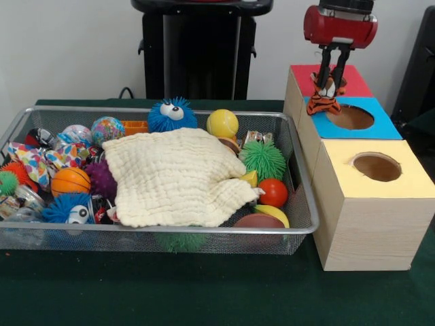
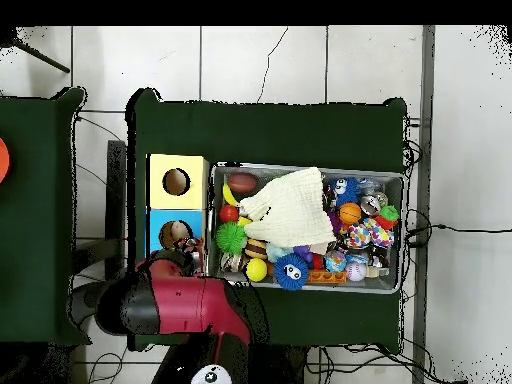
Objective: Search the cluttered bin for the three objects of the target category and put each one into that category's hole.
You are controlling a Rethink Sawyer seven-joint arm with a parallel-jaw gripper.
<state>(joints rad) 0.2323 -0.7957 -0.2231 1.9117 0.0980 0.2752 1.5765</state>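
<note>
One toy is in play at this moment: the pincer (image 1: 329, 80), at the upper right of the front view, is closing its dark fingers on a small orange-and-black striped tiger toy (image 1: 324, 97) and is holding it over the far end of the sorting box (image 1: 367, 231), about where the red panel (image 1: 353, 83) is meeting the blue panel (image 1: 384, 125). The toy is hanging just above the box top, near the blue panel's hole (image 1: 350, 117), not yet inside any hole. The yellow panel's hole (image 1: 376, 166), lower right, is showing nothing inside.

Much is probably left to do. Judging by the held tiger, the target category is likely animal toys, and this one looks to be on the point of delivery; how many are already dropped cannot be told. The wire bin (image 1: 299, 204), filling the left and centre of the worktop (image 1: 204, 292), is still crowded with balls, spiky toys and googly-eyed fuzzy balls, and a cream cloth (image 1: 177, 176) is covering its middle, possibly hiding further targets.
</note>
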